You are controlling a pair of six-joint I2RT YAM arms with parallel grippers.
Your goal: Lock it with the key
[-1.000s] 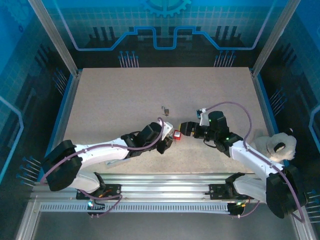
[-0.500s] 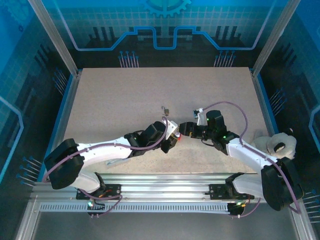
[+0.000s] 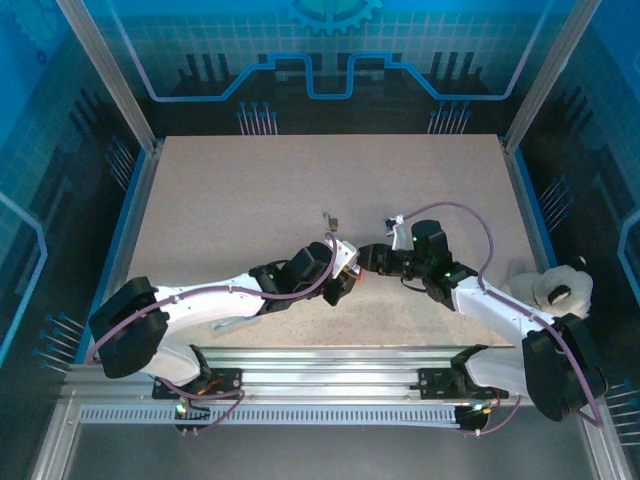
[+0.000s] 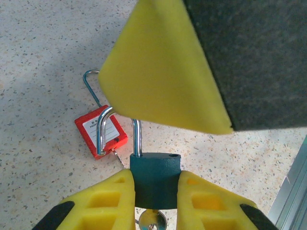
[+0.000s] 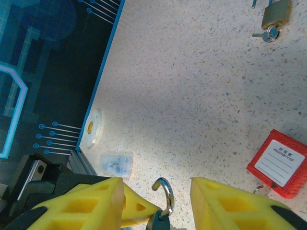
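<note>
My left gripper is pressed onto the teal padlock, its body between my fingers. My right gripper is spread, straddling the raised shackle without contact. Just under the body, between my left fingers: the key, metal.

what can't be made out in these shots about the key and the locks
- key: left wrist view, cut off by the bottom edge below the teal padlock; only a silver bit shows.
- teal padlock body: right wrist view, nearly all below the bottom edge; mainly its shackle shows.
- red padlock label: print too small to read in either wrist view.
</note>
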